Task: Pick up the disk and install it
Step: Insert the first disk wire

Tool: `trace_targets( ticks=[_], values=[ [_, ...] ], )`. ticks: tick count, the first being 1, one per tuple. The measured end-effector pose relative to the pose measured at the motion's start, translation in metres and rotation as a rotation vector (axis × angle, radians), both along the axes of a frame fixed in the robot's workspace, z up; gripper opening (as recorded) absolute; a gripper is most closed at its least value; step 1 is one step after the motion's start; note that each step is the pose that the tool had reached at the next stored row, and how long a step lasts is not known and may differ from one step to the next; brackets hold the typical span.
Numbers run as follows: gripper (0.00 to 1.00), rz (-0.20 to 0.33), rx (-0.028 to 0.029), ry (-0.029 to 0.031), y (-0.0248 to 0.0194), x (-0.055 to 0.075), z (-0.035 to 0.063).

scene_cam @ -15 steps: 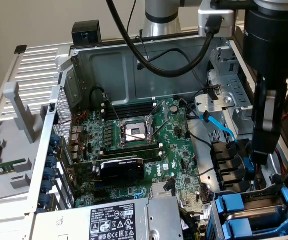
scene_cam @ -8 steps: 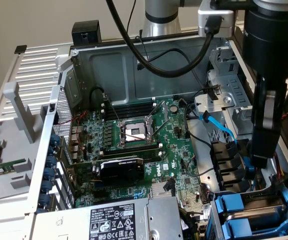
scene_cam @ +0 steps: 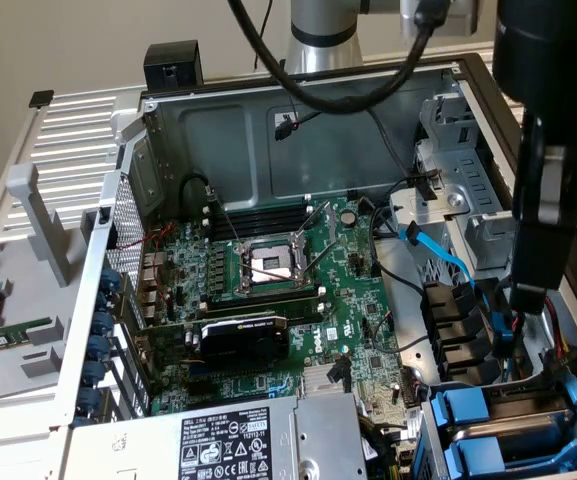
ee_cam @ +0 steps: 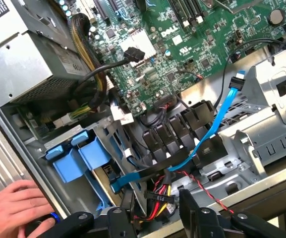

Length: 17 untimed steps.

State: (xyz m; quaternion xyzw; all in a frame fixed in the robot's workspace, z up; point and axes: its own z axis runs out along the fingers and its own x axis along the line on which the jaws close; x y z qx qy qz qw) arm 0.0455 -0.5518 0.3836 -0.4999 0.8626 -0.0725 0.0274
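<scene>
Disk untouched; gripper spread, empty

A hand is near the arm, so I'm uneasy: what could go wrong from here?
The person's hand lies close beside the gripper and might get struck. The loose blue cable and the red, yellow and black wires lie right by the gripper and could snag.

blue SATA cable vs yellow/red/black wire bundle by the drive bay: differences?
The blue cable is one flat single-colour band; the wire bundle is several thin yellow, red and black wires. The blue cable runs long, over the black brackets; the wire bundle is a short stretch at a black plug. Both lie near the blue carriers.
</scene>
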Motion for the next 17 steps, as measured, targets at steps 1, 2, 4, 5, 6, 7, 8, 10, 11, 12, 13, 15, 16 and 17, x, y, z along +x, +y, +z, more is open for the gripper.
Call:
trace_targets(
  ticks=[1, 2, 4, 5, 6, 7, 8, 10, 11, 12, 13, 15, 16, 17],
  values=[
    [0.49, 0.0, 0.0002, -0.0001, -0.0015, 0.0, 0.0042],
    [0.49, 0.0, 0.0, -0.0001, -0.0039, 0.0, 0.008],
    [0.49, 0.0, 0.0002, 0.0, -0.0098, 0.0, 0.0129],
    [0.49, 0.0, 0.0002, 0.0, -0.013, 0.0, 0.015],
    [0.49, 0.0, 0.0014, 0.0, -0.0163, 0.0, 0.0164],
    [0.49, 0.0, 0.0051, 0.0, -0.0186, 0.0, 0.0169],
    [0.49, 0.0, 0.0108, 0.0, -0.0205, 0.0, 0.0168],
    [0.49, 0.0, 0.0128, -0.0001, -0.0211, 0.0, 0.0168],
    [0.49, 0.0, 0.0132, 0.0, -0.0211, 0.0, 0.0167],
    [0.49, 0.0, 0.0133, -0.0001, -0.0211, 0.0, 0.0168],
    [0.49, 0.0, 0.0139, 0.0, -0.0211, 0.0, 0.0168],
    [0.49, 0.0, 0.0151, 0.0, -0.0211, 0.0, 0.0168],
    [0.49, 0.0, 0.0152, 0.0, -0.0211, 0.0, 0.0168],
    [0.49, 0.0, 0.0155, 0.0, -0.0212, 0.0, 0.0168]
  ],
)
